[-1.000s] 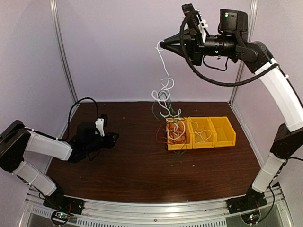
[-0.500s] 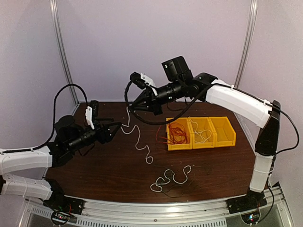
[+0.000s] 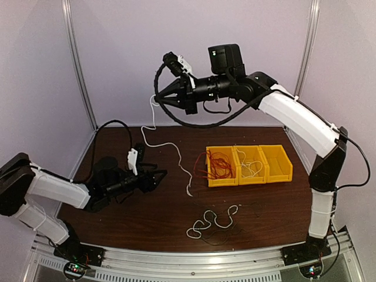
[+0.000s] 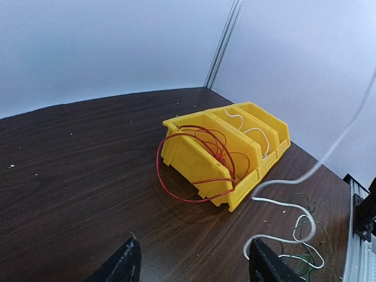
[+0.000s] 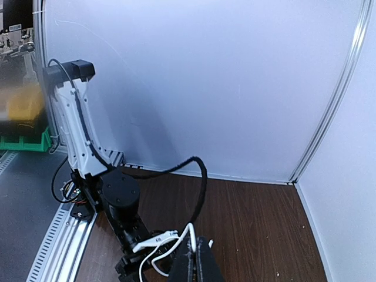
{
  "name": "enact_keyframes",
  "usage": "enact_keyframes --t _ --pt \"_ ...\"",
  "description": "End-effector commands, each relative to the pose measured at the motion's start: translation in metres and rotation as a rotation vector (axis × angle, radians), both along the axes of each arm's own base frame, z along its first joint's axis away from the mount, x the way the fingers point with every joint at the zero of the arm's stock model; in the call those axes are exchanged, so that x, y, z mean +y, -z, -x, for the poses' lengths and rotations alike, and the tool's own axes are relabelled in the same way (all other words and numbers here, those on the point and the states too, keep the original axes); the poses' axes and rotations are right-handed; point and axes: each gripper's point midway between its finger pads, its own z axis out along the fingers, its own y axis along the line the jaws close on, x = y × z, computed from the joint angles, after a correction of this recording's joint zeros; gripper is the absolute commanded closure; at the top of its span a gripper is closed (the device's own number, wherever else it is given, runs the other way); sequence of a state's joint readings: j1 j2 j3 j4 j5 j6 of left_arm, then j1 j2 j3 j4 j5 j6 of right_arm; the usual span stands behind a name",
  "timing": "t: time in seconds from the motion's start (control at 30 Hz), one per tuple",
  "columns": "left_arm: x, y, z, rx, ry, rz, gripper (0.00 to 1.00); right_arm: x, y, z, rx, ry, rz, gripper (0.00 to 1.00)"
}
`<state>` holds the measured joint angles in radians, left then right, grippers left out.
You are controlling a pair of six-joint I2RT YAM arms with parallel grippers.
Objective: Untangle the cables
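Your right hand [image 3: 157, 98] is raised high above the back left part of the table [image 3: 147, 217]. Its fingers are pinched tight on a white cable [image 3: 189, 187]. From that grip the cable drops, bends in loose curves and trails down towards the middle of the table. Its lower end lies just to the right of your left hand [image 3: 157, 176].

Your left hand sits low over the left side of the table, pointing towards the yellow bins [image 3: 276, 176]. Its fingers stand well apart with nothing between them. In the left wrist view the white cable curls close by the right-side finger [image 4: 264, 267], but you cannot tell whether it touches.

The red cable [image 3: 218, 167] is bunched in the leftmost of the three yellow compartments, and some loops spill over its left wall. A short white piece [image 3: 252, 169] lies in the middle compartment.

A second white cable [image 3: 214, 222] lies in wavy loops on the table in front of the bins, well apart from both hands. A thin dark cable [image 3: 218, 239] runs just beside it; its colour is hard to tell.
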<state>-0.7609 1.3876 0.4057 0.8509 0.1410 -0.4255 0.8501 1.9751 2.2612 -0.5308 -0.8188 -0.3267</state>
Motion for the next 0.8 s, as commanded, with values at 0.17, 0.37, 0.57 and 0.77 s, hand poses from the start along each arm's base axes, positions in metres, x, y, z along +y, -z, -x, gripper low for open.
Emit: enact_keyframes --t 0.17,0.37,0.57,0.77 --pt "-0.071 -0.038 -0.041 -0.189 0.130 0.166 0.43 -0.014 -0.048 0.026 -0.065 -0.041 -0.072 1.00" --pt "-0.084 -0.018 -0.048 -0.107 0.153 0.203 0.47 -0.031 -0.067 0.027 -0.173 0.011 -0.072 1.00" --pt "-0.037 0.008 -0.059 -0.025 -0.091 0.038 0.39 -0.040 -0.058 0.018 -0.188 0.056 -0.032 1.00" --pt "0.002 0.029 -0.034 0.058 -0.154 -0.057 0.35 -0.034 -0.037 0.005 -0.165 0.094 0.012 1.00"
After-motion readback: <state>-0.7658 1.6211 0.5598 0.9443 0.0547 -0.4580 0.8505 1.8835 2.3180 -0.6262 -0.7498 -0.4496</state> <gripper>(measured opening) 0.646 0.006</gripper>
